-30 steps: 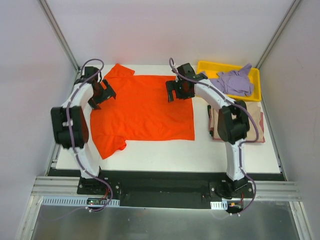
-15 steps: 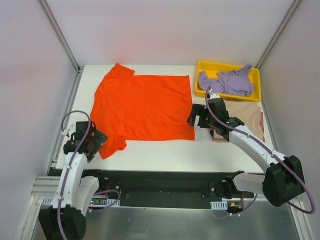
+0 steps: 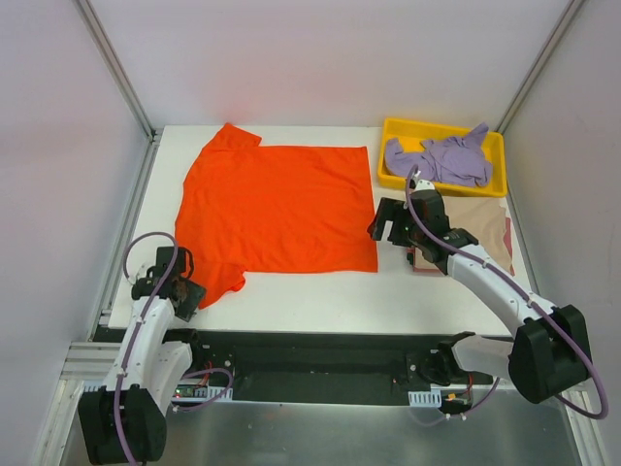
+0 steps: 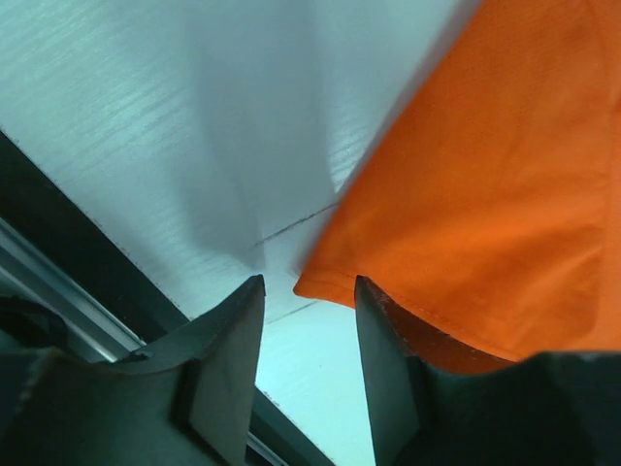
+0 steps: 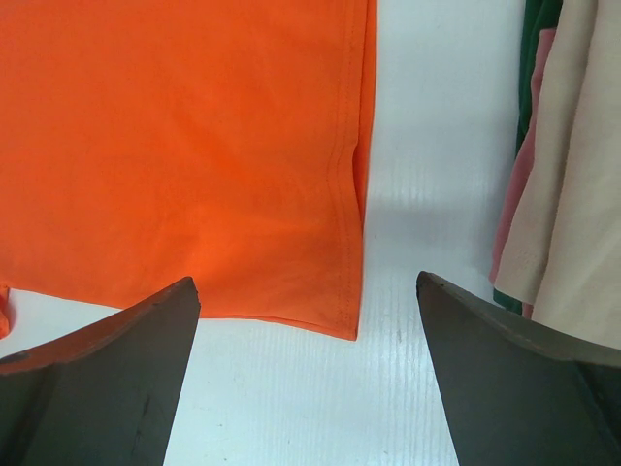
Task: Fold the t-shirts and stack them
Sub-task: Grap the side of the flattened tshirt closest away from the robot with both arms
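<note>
- My left gripper [image 3: 186,294] sits low at the near-left corner of the white table [image 3: 320,291], just at the tip of the near sleeve of the orange-red t-shirt [image 3: 277,204].
- On the left wrist camera its fingers [image 4: 228,369] stand partly apart with bare table showing in the gap. The sleeve corner [image 4: 320,283] lies at the mouth of the gap, against the inner edge of the right-hand finger. I see nothing pinched between them.
- The orange-red t-shirt is spread flat across the left and middle of the table. One sleeve points to the far-left corner and the other to the near-left edge, and the hem runs along the shirt's right side.
- My right gripper [image 3: 388,233] hangs just beside the near-right corner of that shirt, between it and the folded pile. On its own camera the fingers [image 5: 107,379] are spread wide and hold nothing. The hemmed corner [image 5: 344,291] and a strip of bare table lie below them.
- A tan-beige t-shirt [image 3: 480,218] lies folded at the right of the table, with pink cloth [image 5: 514,194] and green cloth [image 5: 539,39] peeking out beneath its left edge.
- The lavender-purple t-shirt [image 3: 441,160] lies crumpled in the yellow tray [image 3: 441,126] at the far right, just behind the tan one.
</note>
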Controlling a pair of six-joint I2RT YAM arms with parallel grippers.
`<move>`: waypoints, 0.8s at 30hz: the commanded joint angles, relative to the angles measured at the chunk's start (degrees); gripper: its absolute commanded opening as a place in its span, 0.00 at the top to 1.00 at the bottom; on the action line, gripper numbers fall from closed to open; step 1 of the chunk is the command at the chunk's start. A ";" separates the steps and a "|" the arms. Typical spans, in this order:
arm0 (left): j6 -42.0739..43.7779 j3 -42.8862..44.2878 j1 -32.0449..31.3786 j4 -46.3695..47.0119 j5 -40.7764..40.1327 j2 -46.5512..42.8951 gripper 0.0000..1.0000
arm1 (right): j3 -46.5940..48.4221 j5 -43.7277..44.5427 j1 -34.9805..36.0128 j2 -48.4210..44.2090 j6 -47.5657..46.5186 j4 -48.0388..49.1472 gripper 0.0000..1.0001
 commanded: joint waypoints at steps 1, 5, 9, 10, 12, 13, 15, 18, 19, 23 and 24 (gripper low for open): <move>-0.56 -1.94 0.50 5.10 1.56 2.87 0.61 | 0.14 -0.20 -0.67 0.15 0.56 1.65 0.04; -0.47 -2.56 0.41 7.57 1.48 5.77 0.64 | 0.41 -0.20 -0.76 0.68 0.56 1.47 0.04; -0.12 -2.48 0.50 8.80 0.51 8.23 0.64 | 0.58 -2.84 -0.85 1.21 0.64 1.30 0.04; 0.14 -2.30 0.41 9.16 0.59 8.58 0.64 | 0.58 -3.02 -0.94 1.39 0.64 1.30 0.04; 0.41 -1.95 0.41 9.51 1.12 9.29 0.67 | 0.67 -2.84 -0.94 1.47 0.64 1.12 0.04; 0.58 -2.12 0.50 9.60 1.38 9.38 0.70 | 0.58 -2.84 -0.85 1.48 0.64 1.04 0.04; 0.67 -2.38 0.50 9.60 1.65 9.29 0.84 | 0.67 -3.01 -0.85 1.74 0.73 0.77 0.04; 0.76 -2.74 0.41 9.60 2.26 7.71 1.00 | 1.02 -3.98 -0.85 2.09 0.47 -0.37 0.04; 0.85 -2.82 0.50 9.51 2.70 6.92 1.00 | 1.20 -4.16 -0.85 2.09 0.38 -1.33 0.04; 1.55 -2.22 0.50 9.25 3.67 2.97 1.00 | 2.08 -3.81 -0.06 2.27 0.47 -6.95 0.01; 1.72 -1.78 0.41 8.99 3.67 2.09 1.00 | 2.08 -3.46 0.64 2.44 0.29 -8.27 0.01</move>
